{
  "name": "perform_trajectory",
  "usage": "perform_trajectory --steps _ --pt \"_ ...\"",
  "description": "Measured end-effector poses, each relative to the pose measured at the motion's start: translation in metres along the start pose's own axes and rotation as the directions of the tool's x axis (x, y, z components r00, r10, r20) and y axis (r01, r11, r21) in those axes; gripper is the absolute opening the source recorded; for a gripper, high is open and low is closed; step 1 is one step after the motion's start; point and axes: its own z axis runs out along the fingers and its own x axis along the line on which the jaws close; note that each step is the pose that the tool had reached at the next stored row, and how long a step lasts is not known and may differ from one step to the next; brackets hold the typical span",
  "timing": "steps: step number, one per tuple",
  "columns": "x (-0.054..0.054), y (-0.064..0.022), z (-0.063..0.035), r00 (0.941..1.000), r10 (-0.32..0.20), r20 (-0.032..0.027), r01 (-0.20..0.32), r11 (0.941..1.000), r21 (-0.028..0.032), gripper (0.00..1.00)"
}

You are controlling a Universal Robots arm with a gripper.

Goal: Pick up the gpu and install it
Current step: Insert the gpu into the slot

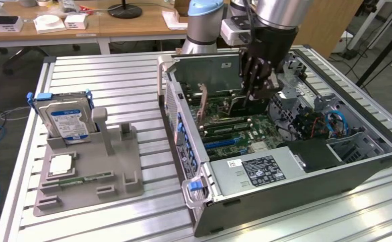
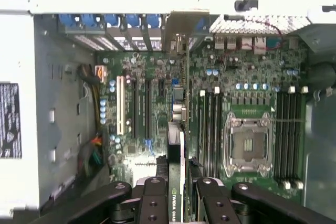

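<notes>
GPU (image 2: 177, 182) is already off the table and clamped edge-on in your gripper (image 2: 178, 192), hanging over the motherboard (image 2: 247, 93) inside the open computer case (image 1: 283, 176). In the wrist view you see the card as a thin upright sliver between the two fingers (image 2: 153, 203), with white lettering on its edge and its metal end bracket (image 2: 176, 38) reaching toward the case's rear slot wall. The jaws stand narrow, pinched on the card's flat faces; that grip keeps the connector edge pointing down at the board, which is what a slot insertion needs. Relative to the motherboard, the card sits over the expansion slots (image 2: 142, 108), between the white slot (image 2: 120, 103) and the memory slots (image 2: 210, 124), with the empty CPU socket (image 2: 248, 142) further off past those. I cannot tell whether the card's edge is touching a slot or just above it. In the exterior view, well apart from the case, the grey parts holder (image 1: 88, 171) on the table carries the hard drive (image 1: 65, 118).
</notes>
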Motion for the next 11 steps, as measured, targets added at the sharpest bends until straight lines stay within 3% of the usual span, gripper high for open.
perform_trajectory --steps 11 --pt "0.000 -0.0024 0.0200 1.0000 -0.001 0.0000 0.001 1.0000 -0.0001 0.26"
